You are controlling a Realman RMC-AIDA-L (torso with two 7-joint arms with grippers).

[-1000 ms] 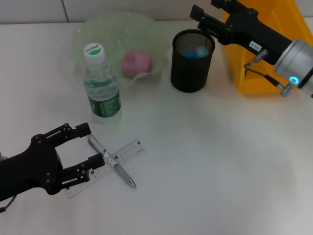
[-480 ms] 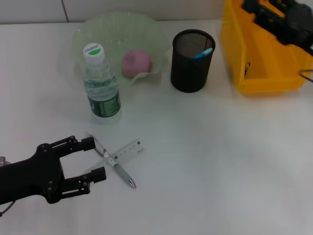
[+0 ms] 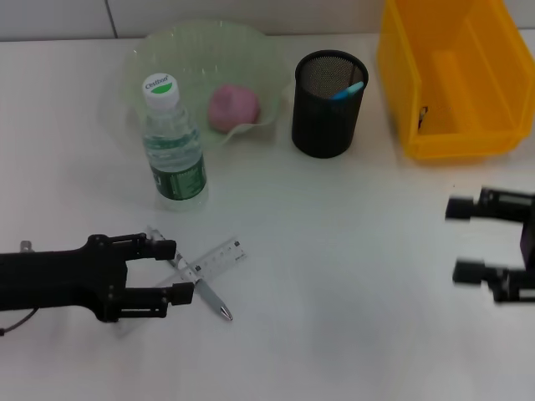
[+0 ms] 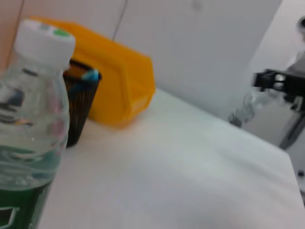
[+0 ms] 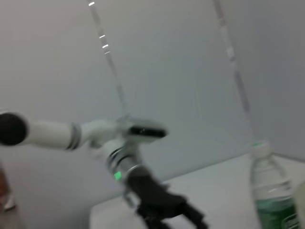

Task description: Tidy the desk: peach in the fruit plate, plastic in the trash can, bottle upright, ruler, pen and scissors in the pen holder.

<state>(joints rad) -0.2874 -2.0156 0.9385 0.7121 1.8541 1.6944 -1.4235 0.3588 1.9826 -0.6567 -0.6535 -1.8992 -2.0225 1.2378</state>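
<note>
Around my pen holder [image 3: 328,104]: plate [image 3: 196,75] with peach [image 3: 233,108] to its left, bin [image 3: 450,79] to its right, bottle [image 3: 172,142] before the plate, ruler [image 3: 209,264] crossing pen [image 3: 197,284] further forward.

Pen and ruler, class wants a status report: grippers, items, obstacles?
Left gripper open, above the pen crossed over the ruler. Right gripper open, moving at right. Bottle upright nearby, not blocking.
</note>
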